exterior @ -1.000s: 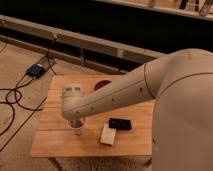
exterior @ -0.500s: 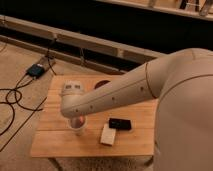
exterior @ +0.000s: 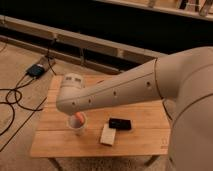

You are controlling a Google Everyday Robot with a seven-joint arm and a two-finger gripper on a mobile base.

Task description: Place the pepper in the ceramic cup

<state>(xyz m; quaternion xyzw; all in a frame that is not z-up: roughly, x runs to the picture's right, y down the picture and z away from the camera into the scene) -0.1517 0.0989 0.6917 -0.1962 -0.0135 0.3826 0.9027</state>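
Orange pepper (exterior: 79, 118) at mouth of white ceramic cup (exterior: 76, 128), gripper (exterior: 75, 115) just above, its state untellable.

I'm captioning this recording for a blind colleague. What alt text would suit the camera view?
A white robot arm reaches from the right over a wooden table, its pincer, mostly hidden under the wrist, right above a white ceramic cup with an orange pepper at its mouth. A black object and a pale block lie nearby.
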